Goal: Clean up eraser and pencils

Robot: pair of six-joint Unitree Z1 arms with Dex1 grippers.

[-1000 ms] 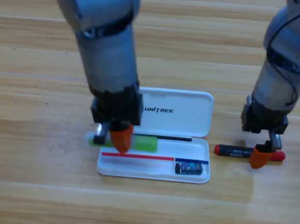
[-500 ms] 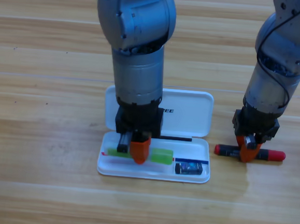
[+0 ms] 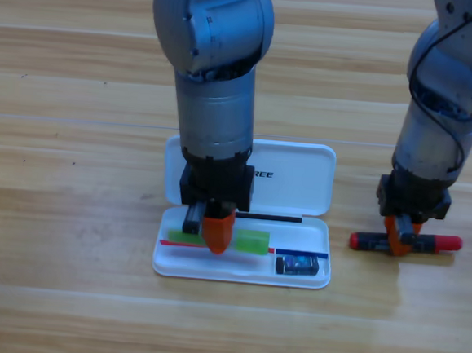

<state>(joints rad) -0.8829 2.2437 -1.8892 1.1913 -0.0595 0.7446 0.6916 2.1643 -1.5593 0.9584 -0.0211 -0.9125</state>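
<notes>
Left gripper [image 3: 212, 233] clamps green pencil [image 3: 251, 242] over case [image 3: 302, 169] tray for drop beside eraser [image 3: 297, 265]; right gripper [image 3: 400, 236], jaws closed on black pencil [image 3: 443, 243], ready to lift

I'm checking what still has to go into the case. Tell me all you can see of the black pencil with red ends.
The black pencil lies flat on the wooden table, right of the white case and apart from it. Its barrel is black, both ends red. It runs left to right, slightly tilted. The right gripper stands over its middle, hiding part of the barrel.
</notes>
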